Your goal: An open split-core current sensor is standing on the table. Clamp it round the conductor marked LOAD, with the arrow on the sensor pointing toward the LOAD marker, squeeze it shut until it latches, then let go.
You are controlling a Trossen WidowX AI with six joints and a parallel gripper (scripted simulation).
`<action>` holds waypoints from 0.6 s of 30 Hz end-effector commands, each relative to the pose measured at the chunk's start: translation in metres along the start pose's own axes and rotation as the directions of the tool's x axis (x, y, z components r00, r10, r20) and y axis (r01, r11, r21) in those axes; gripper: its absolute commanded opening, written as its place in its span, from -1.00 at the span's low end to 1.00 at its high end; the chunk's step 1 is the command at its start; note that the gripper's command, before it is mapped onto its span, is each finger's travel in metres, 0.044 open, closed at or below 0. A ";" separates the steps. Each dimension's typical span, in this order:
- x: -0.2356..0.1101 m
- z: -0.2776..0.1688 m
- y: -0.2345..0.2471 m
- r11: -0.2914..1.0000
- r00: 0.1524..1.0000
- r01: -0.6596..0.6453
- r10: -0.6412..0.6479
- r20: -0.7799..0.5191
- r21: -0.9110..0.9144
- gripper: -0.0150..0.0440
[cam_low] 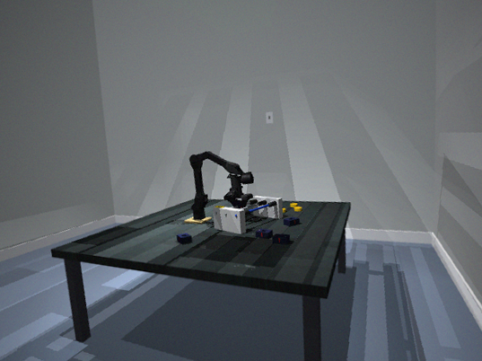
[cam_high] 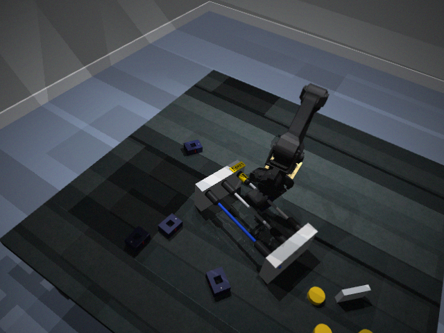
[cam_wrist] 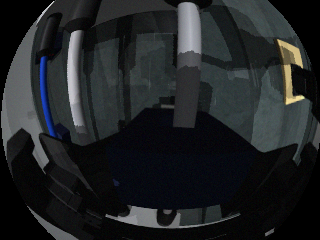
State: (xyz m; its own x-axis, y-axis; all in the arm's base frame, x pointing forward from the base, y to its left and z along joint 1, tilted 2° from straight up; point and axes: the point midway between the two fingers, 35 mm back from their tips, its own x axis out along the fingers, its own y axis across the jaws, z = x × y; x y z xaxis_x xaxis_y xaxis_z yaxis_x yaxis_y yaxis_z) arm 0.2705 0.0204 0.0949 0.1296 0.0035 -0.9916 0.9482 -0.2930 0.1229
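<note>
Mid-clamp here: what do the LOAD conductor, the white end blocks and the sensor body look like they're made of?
LOAD conductor: a smooth, pale grey rod with a soft sheen, so either bare metal or glossy insulation; I can't tell which.
End blocks: flat-faced, matte white, probably painted or plastic.
Sensor: dark navy with a dull finish and no highlights, which looks like moulded plastic.

You cannot read the small yellow LOAD marker plate [cam_high: 237, 166], the dark blue split-core sensor [cam_wrist: 175, 160] merges into shadow at the wrist, the black parallel-jaw gripper [cam_high: 263, 200] hides its fingertips, two yellow round discs [cam_high: 321, 328] are cropped below.
</note>
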 end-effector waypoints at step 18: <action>-0.004 0.000 0.001 0.994 0.994 -0.107 0.107 0.005 -0.002 -0.49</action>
State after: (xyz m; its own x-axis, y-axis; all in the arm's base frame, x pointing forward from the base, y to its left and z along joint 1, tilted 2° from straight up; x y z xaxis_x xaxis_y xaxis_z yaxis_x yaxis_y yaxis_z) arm 0.2701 0.0200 0.0982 0.2307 -0.0364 -0.9723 0.9280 -0.2921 0.2312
